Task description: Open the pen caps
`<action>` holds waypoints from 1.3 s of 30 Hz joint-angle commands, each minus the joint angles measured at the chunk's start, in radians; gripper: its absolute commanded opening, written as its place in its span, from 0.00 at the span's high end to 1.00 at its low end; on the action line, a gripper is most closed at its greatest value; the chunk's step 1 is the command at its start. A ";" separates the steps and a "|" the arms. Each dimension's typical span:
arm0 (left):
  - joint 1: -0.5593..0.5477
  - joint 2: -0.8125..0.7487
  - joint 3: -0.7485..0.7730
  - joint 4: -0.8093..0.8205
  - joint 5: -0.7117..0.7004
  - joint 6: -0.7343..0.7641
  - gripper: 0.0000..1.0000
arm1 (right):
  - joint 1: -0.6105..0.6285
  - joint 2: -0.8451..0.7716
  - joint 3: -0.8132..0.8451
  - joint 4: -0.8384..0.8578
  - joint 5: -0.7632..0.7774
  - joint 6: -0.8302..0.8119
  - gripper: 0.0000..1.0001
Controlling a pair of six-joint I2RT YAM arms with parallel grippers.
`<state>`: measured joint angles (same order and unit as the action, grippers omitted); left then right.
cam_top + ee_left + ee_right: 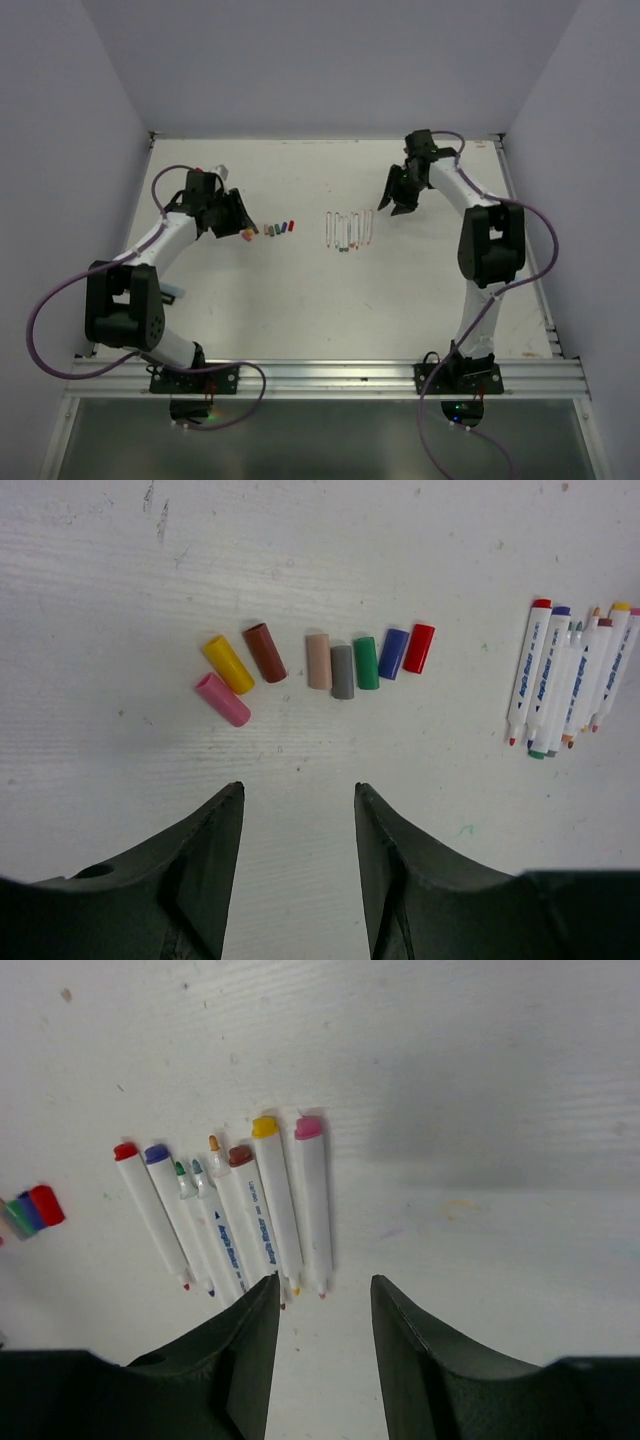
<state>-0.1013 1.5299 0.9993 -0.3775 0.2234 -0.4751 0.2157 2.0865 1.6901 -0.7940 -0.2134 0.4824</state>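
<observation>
Several loose pen caps (320, 662) lie in a row on the white table: pink, yellow, brown, peach, grey, green, blue, red. They also show in the top view (277, 229). Several uncapped white pens (240, 1215) lie side by side to their right, and also show in the top view (349, 229) and the left wrist view (570, 680). My left gripper (298, 790) is open and empty, just short of the caps. My right gripper (325, 1285) is open and empty, above the table, just to the right of the pens.
The table (300, 300) has white walls at the back and sides. A metal rail (330, 378) with both arm bases runs along the near edge. Purple cables (60, 330) loop beside the left arm.
</observation>
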 commanded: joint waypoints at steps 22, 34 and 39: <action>-0.123 -0.070 -0.027 0.106 0.134 0.024 0.46 | -0.573 -0.454 -0.494 -0.062 0.249 0.144 0.44; -0.123 -0.076 -0.010 0.075 0.126 0.044 0.46 | -0.633 -0.447 -0.556 -0.033 0.295 0.098 0.41; -0.123 -0.079 -0.013 0.075 0.125 0.046 0.46 | -0.641 -0.408 -0.572 -0.002 0.310 0.093 0.41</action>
<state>-0.2237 1.4826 0.9676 -0.3058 0.3363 -0.4519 -0.4168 1.6642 1.1294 -0.8360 0.0601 0.5888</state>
